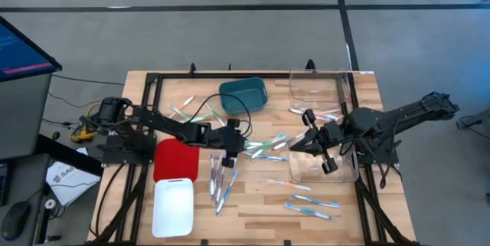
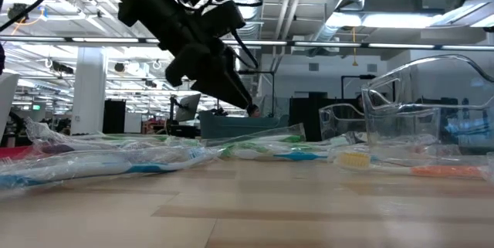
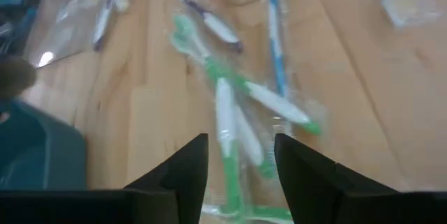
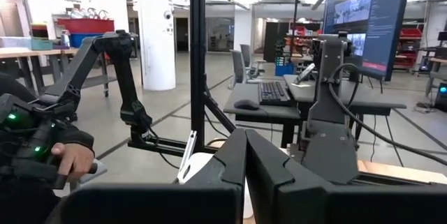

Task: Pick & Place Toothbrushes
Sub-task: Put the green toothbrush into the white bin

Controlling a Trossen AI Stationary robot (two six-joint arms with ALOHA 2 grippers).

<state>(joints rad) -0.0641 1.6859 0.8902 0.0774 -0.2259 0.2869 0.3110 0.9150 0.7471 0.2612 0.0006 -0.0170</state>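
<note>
The left gripper hangs above the middle of the tabletop, fingers parted and holding nothing, over a cluster of green toothbrushes in clear wrappers lying on the wood. More toothbrushes are scattered around: a pink-purple and blue bunch toward the near edge beside the red tray, several blue ones toward the near right corner, and a few by the teal bin at the far edge. The right gripper is clenched with nothing in it, raised near the clear container on the right side. A white tray sits at the near left.
</note>
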